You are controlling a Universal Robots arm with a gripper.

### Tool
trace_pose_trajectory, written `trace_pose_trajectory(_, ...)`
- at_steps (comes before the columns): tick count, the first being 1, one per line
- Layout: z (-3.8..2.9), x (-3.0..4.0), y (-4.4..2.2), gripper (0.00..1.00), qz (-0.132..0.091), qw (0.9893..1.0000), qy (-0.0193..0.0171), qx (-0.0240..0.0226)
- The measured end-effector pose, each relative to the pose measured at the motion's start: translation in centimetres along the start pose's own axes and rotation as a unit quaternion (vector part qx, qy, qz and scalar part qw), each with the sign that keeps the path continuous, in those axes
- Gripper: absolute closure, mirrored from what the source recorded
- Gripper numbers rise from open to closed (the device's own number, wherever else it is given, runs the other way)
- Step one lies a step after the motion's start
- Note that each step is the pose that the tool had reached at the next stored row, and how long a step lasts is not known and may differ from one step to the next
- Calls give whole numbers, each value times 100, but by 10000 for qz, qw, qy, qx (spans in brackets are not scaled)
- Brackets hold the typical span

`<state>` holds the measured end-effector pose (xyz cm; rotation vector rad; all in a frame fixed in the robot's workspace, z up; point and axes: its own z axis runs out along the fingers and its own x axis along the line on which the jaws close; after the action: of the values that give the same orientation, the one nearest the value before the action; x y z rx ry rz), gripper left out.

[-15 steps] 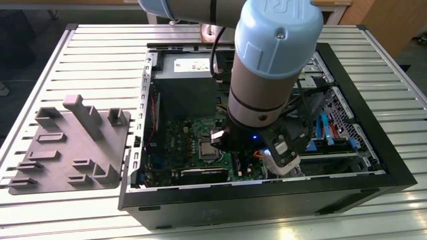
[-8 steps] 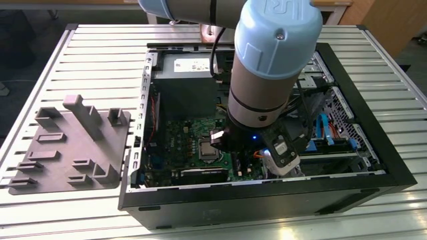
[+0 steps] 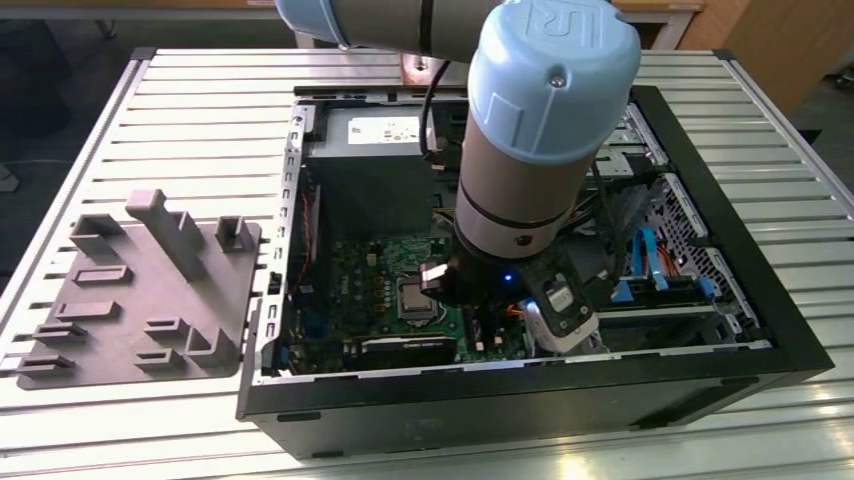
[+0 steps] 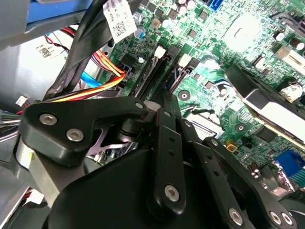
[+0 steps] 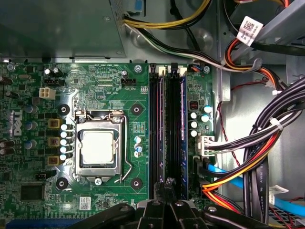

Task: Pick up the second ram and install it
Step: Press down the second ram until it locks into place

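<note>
First wrist view: gripper [image 5: 165,183] is seen low over the black memory slots [image 5: 167,129] of the motherboard [image 5: 95,95], w/ blue ram [image 5: 183,143] edge-on in the slot nearest the case's cable side. Whether anything is gripped can't be told. Judged: press should be kept square, even along ram, until seated.

We take this for a robotics lab or assembly workshop: a slatted aluminium bench [image 3: 200,110] carries an opened black desktop computer case [image 3: 747,370], a grey moulded parts fixture [image 3: 134,300], under a light-blue robot arm [image 3: 547,120].
</note>
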<state>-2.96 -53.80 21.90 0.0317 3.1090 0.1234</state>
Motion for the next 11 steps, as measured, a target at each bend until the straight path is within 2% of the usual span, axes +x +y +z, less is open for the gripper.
trace_pose_trajectory(11, 27, 0, -1, 89, 0, 10000, 0, -2)
